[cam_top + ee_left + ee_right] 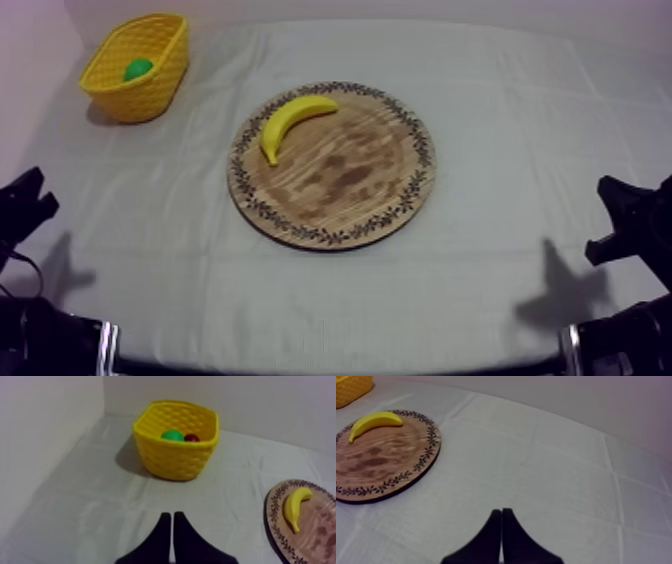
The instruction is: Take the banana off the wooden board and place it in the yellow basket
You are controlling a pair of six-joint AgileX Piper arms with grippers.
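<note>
Left gripper (171, 516) and right gripper (501, 511) both have their fingers pressed together, holding nothing, each well apart from the wooden board (350, 180). Banana (292, 120) lies on the board near its rim, on the side facing the yellow basket (140, 100), toward the left gripper.

— Top camera?
— High above, slanting down over the whole grey-white-clothed bench (520, 140).
— Wrists?
— Low, close over it, looking forward. All three share the round wooden board with patterned rim (350, 185).
</note>
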